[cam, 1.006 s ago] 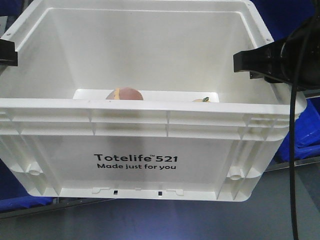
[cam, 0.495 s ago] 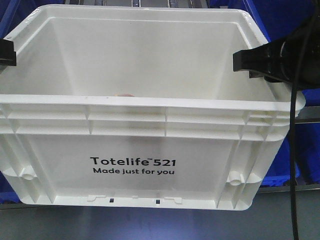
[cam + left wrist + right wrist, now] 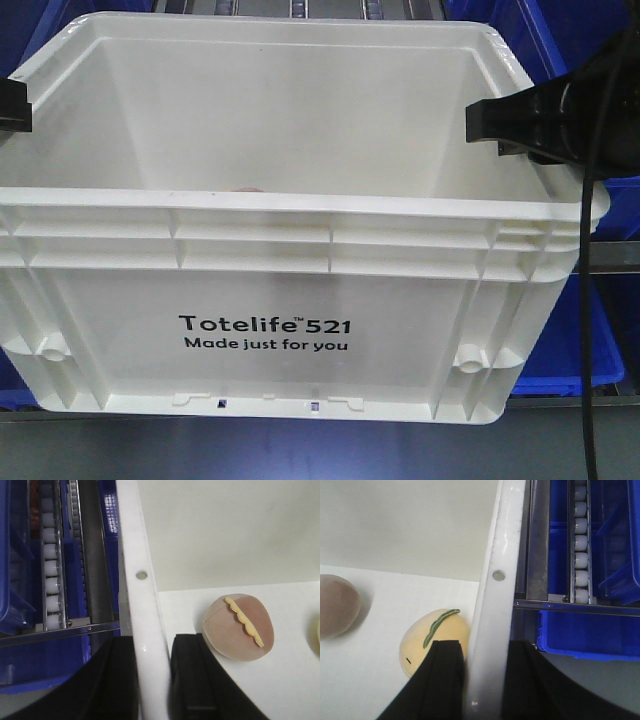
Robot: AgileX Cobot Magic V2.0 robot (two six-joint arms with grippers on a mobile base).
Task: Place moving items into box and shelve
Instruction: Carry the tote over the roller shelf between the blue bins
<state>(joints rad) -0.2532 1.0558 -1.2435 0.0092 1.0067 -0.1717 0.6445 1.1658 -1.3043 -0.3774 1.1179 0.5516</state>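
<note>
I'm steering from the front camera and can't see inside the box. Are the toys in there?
Observer: Yes. The left wrist view shows the pinkish-brown toy lying on the box floor.
Operator: And the yellow one?
Observer: The right wrist view shows the yellow fruit toy on the floor too, close to the side wall.
Operator: Are the grippers really holding the box?
Observer: The left gripper has one finger on each side of the left wall's rim. The right gripper straddles the right rim the same way.
</note>
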